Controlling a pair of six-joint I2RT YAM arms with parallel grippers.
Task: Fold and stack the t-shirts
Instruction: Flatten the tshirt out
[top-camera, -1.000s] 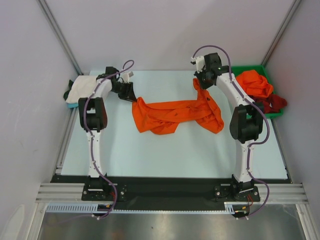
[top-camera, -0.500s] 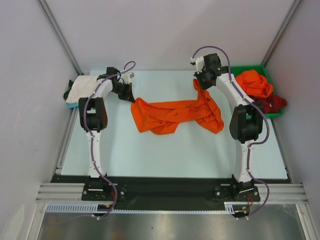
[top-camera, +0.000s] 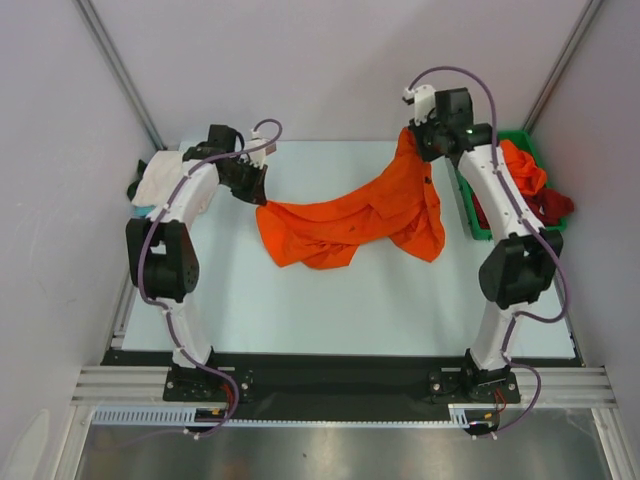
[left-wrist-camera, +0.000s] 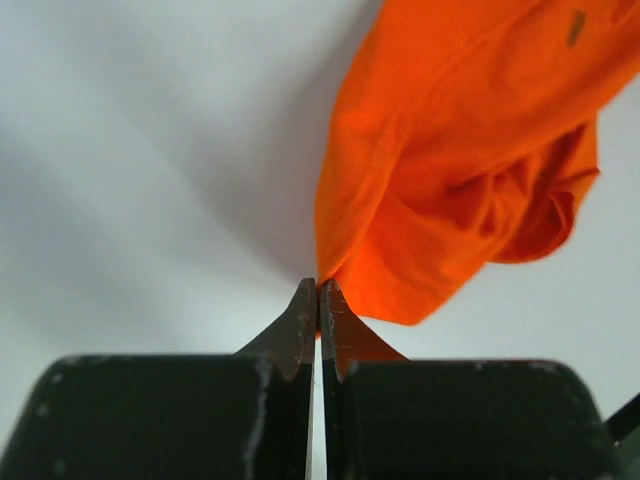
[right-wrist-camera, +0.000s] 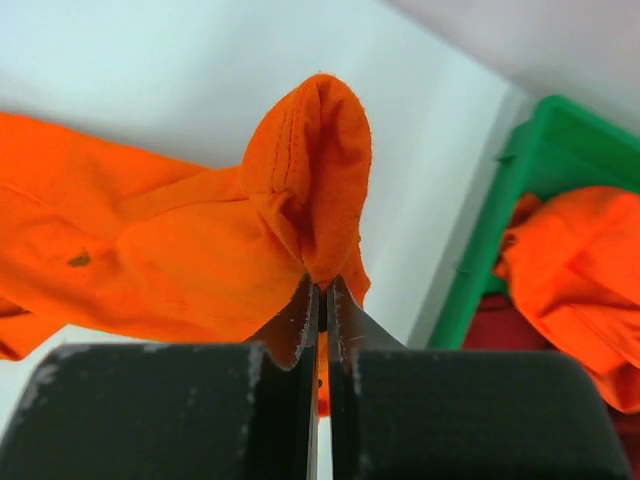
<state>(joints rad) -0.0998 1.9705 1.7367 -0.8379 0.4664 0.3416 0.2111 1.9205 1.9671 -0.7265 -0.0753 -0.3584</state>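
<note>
Top external: left tool (top-camera: 262, 194) and right tool (top-camera: 416, 136) each clamp an end of the orange t-shirt (top-camera: 345, 222).

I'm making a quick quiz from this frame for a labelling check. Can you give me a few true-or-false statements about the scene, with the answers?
1. The left gripper and the right gripper are each shut on the orange t-shirt. True.
2. The orange t-shirt lies neatly folded. False: it is unfolded and bunched, strung between the two grippers.
3. The green bin is empty. False: it holds a second orange shirt and a dark red shirt.
4. A white t-shirt lies at the far left of the table. True.
</note>
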